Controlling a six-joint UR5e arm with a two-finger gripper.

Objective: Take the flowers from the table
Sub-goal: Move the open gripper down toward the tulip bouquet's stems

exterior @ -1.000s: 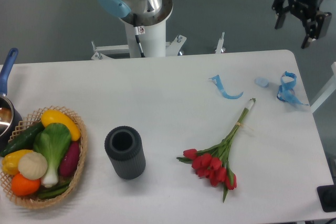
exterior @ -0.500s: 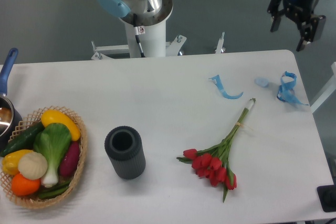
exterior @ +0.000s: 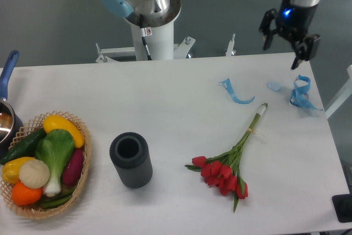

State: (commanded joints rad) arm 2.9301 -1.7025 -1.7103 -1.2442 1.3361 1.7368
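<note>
The flowers (exterior: 228,167), a bunch of red tulips with long green stems tied together, lie on the white table (exterior: 165,108) at the right front, heads toward the front, stem ends pointing back right. My gripper (exterior: 283,48) is open and empty. It hangs in the air above the table's back right edge, well behind the stem ends and apart from the bunch.
Curled blue ribbon pieces lie near the back right, one (exterior: 236,93) left of the stem ends and one (exterior: 301,93) at the right edge. A dark ribbed cylinder vase (exterior: 131,159) stands at the front middle. A wicker basket (exterior: 44,164) of vegetables sits at the front left, a pot (exterior: 6,115) behind it.
My gripper has moved left and a little lower, from beyond the back right corner to above the table's back edge. It stays open. The flowers have not moved.
</note>
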